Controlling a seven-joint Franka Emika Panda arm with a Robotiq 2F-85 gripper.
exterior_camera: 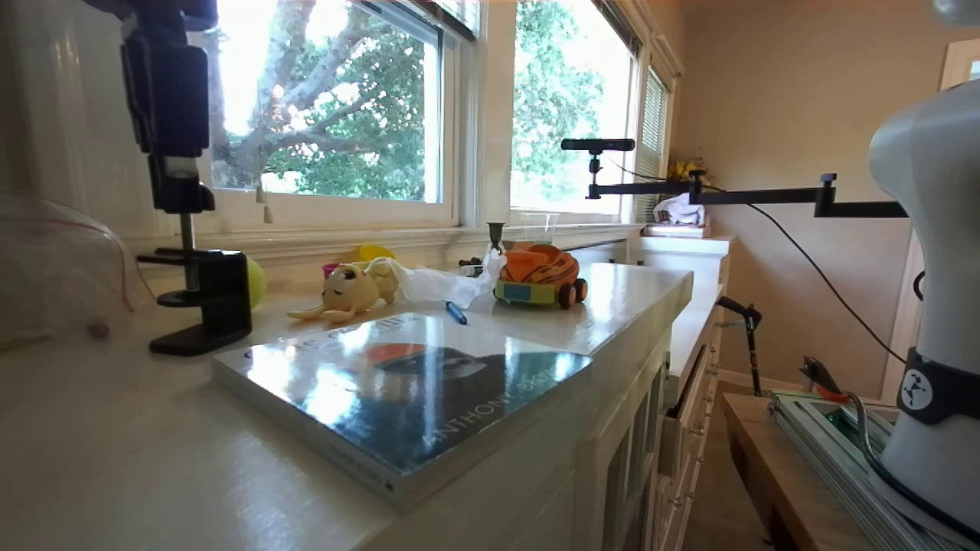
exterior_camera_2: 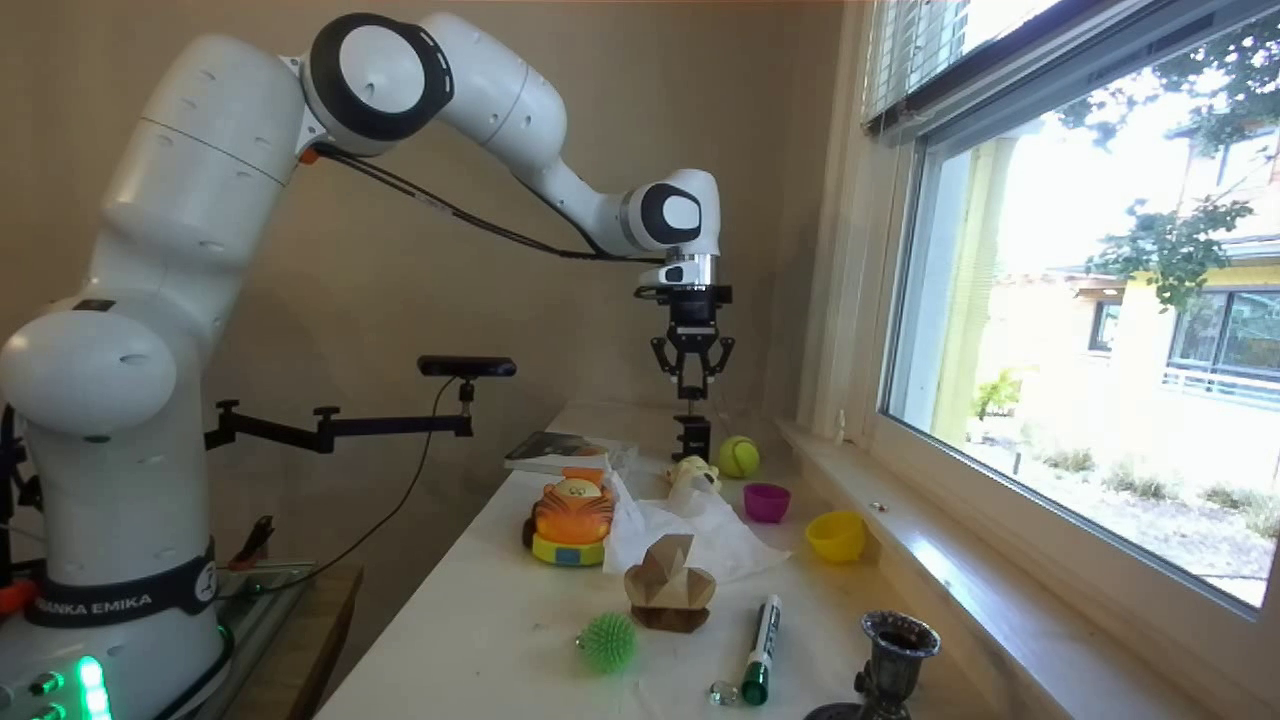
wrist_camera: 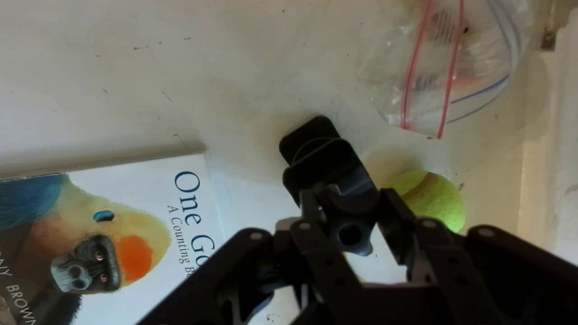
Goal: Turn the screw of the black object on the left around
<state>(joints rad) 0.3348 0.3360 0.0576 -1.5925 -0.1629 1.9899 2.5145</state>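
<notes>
Book (wrist_camera: 135, 216) beside the black clamp (exterior_camera: 227, 298) reads "One Go" and "A Counting"; remaining title is covered. The fingers (wrist_camera: 399, 216) stand narrow, gripping the screw (exterior_camera: 187, 232) above the clamp; its upper end is partly obscured. Tennis ball (wrist_camera: 431, 201) and plastic bag (wrist_camera: 433, 67) lie near the clamp.

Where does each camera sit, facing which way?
In an exterior view: low near the book, looking along the counter; gripper and part of the arm show.
In an exterior view: near the candle holder, facing roughly opposite; arm and gripper show.
Wrist view: above the clamp, facing down; gripper shows.
Both exterior views share clamp, orange toy.
</notes>
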